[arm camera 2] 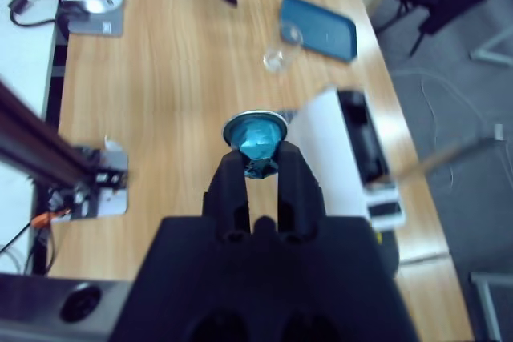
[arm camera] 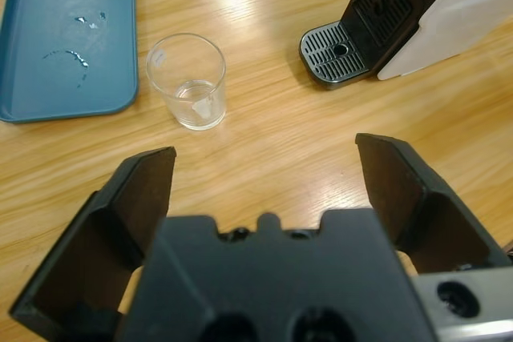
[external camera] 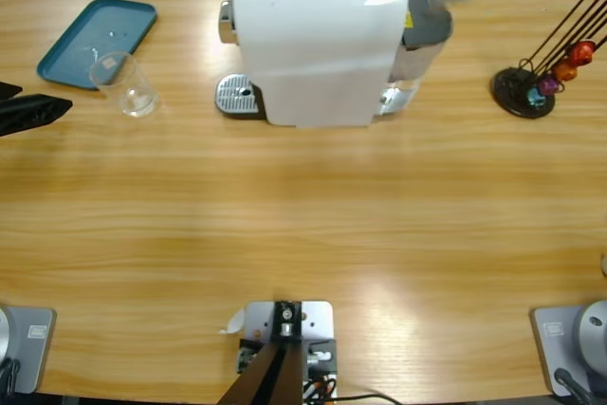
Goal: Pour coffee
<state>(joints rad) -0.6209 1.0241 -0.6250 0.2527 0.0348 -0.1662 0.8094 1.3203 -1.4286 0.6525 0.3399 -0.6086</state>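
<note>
So: capsule aloft, nothing brewed

The right end effector (arm camera 2: 260, 167) grips a teal capsule (arm camera 2: 256, 140) high above the machine (external camera: 318, 40). The left end effector (arm camera: 264, 174) gapes wide near the empty glass (arm camera: 191, 82), which stands beside the tray (arm camera: 60, 46), not under the spout.

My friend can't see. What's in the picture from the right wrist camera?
The right gripper pinches a teal coffee capsule high above a long wooden table. Below are the white coffee machine, a clear glass and a blue tray.
</note>
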